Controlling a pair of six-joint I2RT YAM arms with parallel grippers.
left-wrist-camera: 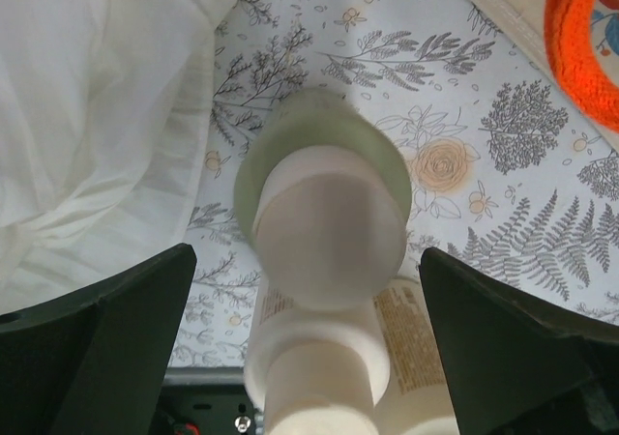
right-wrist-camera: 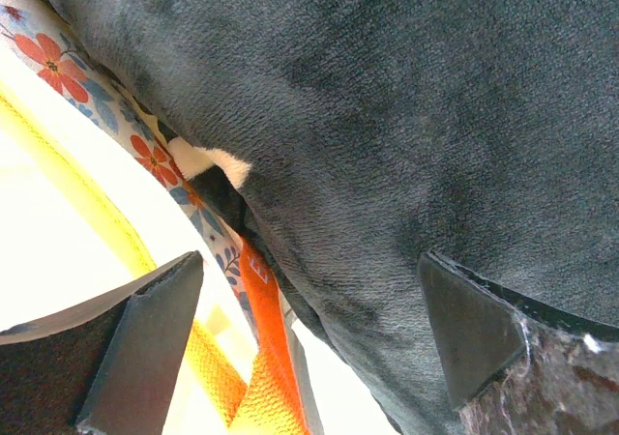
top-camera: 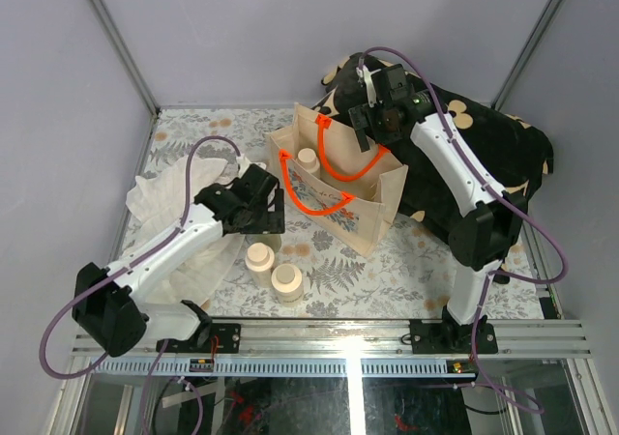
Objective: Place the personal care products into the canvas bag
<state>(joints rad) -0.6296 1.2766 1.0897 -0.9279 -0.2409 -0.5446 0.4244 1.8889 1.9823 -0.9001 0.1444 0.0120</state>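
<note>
One bottle in, the rest still out, and the left gripper is lined up on the next.

I see one bottle standing inside the bag. Two loose bottles are on the table just in front of it (I can't place the fourth for sure from above), so I'd judge most of the job is still ahead. The left gripper hangs just beside the bag's near corner, its fingers spread wide and holding nothing. On the wrist view a green bottle sits centred in the gap, clear of both fingers, with a second bottle below it in the view. The right gripper hovers at the bag's far rim against the black cloth, its fingers parted and empty.
</note>
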